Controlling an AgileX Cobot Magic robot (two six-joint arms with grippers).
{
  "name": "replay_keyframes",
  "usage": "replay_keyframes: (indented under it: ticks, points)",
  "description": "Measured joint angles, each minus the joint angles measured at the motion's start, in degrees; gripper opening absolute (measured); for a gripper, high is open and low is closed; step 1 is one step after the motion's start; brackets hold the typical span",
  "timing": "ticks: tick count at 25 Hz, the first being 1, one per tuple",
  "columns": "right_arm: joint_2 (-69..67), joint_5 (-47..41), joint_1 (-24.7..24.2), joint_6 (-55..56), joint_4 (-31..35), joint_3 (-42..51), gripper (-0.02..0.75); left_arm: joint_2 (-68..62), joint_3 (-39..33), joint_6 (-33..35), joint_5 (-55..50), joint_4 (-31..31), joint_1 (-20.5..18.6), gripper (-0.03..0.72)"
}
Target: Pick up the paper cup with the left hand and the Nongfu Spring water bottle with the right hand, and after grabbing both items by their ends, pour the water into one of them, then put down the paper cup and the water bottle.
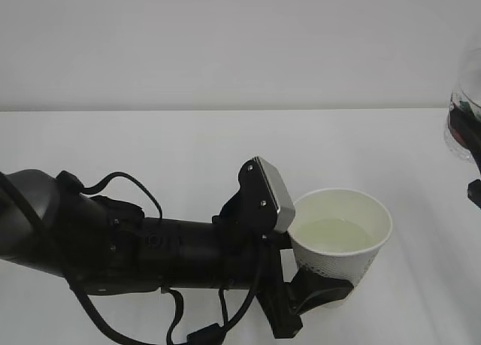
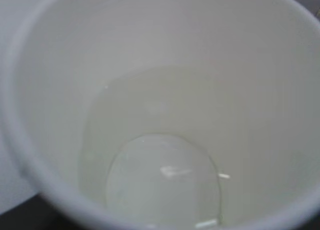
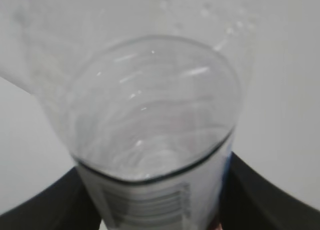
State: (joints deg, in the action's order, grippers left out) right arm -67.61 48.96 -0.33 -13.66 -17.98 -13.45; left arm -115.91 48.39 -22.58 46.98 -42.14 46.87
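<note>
Pour looked done: left pincer (image 1: 319, 289) pinched the paper cup (image 1: 342, 243), water (image 1: 334, 234) inside. Right pincer (image 3: 150, 200) pinched the Nongfu Spring water bottle (image 1: 462, 116), well right of the cup. Next: set both on the counter (image 1: 150, 149).

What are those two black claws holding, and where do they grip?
Left gripper clamps the white paper cup around its lower wall. Right gripper holds the clear plastic bottle at its labelled body.

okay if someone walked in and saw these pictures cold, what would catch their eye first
The bulky black left arm reaching in from the left, its gripper clamped around the lower wall of a white paper cup holding water. At the far right edge, a sliver of the clear water bottle; the right wrist view shows black fingers flanking it.
</note>
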Motion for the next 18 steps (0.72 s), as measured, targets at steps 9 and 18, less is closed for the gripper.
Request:
replay_keyframes:
  ticks: [9,18]
  points:
    - [0.0,-1.2,0.0,12.5,0.0,0.0,0.458,0.0,0.0,0.0,0.0,0.0,0.0,0.513]
    - [0.0,-4.5,0.0,13.7,0.9,0.9,0.458,0.0,0.0,0.0,0.1,0.0,0.0,0.513]
